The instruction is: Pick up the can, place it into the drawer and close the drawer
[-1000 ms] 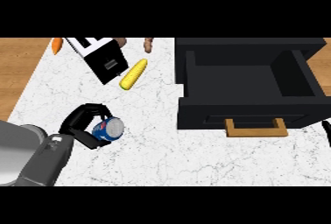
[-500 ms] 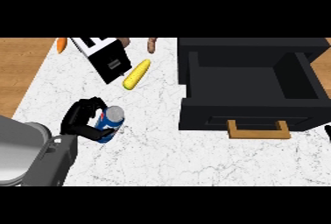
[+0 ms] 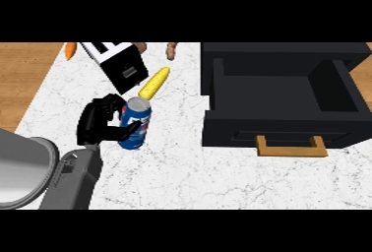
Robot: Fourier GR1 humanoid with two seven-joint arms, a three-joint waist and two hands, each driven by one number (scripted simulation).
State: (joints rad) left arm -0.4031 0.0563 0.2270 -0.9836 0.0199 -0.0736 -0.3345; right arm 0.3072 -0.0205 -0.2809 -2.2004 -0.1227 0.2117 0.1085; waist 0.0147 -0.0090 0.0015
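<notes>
Fingers of the left robot hand (image 3: 98,123) curl round the blue can (image 3: 135,123), its label unreadable.

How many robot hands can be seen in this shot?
1. The left hand is at the left of the counter, fingers curled round the blue can. The right hand does not show.

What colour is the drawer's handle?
Light tan, wood-coloured, against the black drawer; the handle shows best in the head view.
</notes>
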